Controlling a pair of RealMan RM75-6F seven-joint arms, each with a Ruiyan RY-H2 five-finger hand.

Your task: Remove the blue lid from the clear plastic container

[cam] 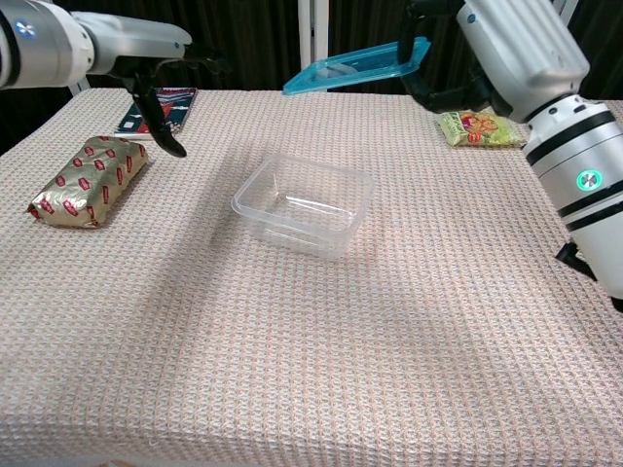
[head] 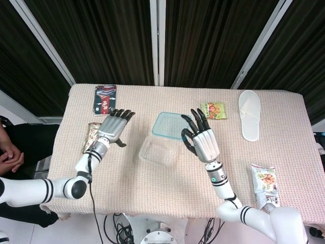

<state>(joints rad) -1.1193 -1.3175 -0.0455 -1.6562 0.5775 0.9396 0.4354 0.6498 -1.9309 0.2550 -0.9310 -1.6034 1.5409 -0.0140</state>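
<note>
Lid [cam: 355, 65] is off and in the air, upper centre of chest view, tilted, gripped at its right edge by right hand [cam: 506, 44] whose fingers curl around the rim; in head view lid sits at frame centre just left of that hand [head: 203, 142]. Container [cam: 304, 202] sits open on the table [cam: 311, 370], centre of frame, well apart from lid, nothing in it. Left hand [head: 112, 129] hovers left of centre, fingers spread, holding nothing, near gold packet [head: 94, 139]. Step: removal looks done, lid now in carry phase. Next move likely calls for picking a bare patch of table beside container, lowering lid flat, then releasing; watch the snack bag [head: 213, 110] close to right hand, and keep the tilt from letting lid slip
</note>
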